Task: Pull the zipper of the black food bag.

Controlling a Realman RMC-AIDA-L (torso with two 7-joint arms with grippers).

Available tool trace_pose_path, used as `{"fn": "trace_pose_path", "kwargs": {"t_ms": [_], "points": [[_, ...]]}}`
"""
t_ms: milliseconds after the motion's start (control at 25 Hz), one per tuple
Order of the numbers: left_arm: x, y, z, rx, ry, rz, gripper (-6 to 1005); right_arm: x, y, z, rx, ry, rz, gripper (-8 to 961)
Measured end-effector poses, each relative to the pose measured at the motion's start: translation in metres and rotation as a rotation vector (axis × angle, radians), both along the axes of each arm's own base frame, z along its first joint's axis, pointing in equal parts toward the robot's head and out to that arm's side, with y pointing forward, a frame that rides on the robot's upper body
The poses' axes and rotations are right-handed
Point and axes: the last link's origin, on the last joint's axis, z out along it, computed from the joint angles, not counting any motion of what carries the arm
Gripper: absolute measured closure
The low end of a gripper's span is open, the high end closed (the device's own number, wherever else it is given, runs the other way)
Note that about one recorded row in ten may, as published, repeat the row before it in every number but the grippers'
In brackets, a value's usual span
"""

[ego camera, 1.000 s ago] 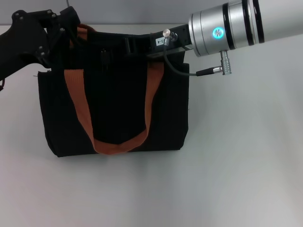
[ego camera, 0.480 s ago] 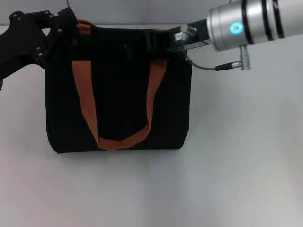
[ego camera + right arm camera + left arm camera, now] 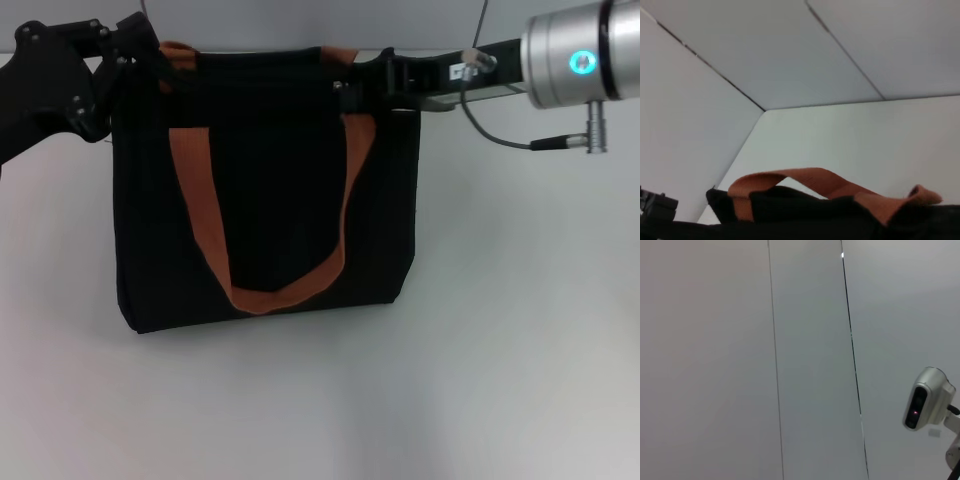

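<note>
Gripping the black food bag [image 3: 265, 190] at its ten-o'clock top corner with the left claw [image 3: 140, 45], apparently pinching fabric. Standing upright on the bench [image 3: 500, 380]. Working at the two-o'clock top edge with the right claw [image 3: 375, 80], finger state unreadable; zipper unseen. Probably ending a pull; next, opening the right claw.

No words, numbers or brand marks can be read anywhere; the small tag on the right arm's bracket [image 3: 463, 72] is illegible.
</note>
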Motion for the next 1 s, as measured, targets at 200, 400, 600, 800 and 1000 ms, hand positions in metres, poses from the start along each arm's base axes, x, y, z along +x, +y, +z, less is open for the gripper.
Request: {"fn": "trace_pose_path", "kwargs": {"t_ms": [200, 400, 600, 800, 1000], "points": [[-0.001, 0.000, 0.000, 0.001, 0.001, 0.003, 966, 0.002, -0.002, 0.005, 0.002, 0.035, -0.002, 953], [-0.001, 0.000, 0.000, -0.006, -0.005, 0.011, 966, 0.002, -0.005, 0.015, 0.026, 0.186, 0.056, 954], [-0.002, -0.001, 0.000, -0.009, -0.009, 0.017, 966, 0.010, -0.012, 0.028, 0.065, 0.404, 0.179, 855], [-0.003, -0.001, -0.001, -0.016, -0.017, 0.029, 966, 0.027, -0.031, 0.036, 0.117, 0.532, 0.399, 672], [-0.005, -0.003, -0.003, -0.034, -0.029, 0.044, 965, 0.046, -0.060, 0.025, 0.161, 0.563, 0.693, 506]]}}
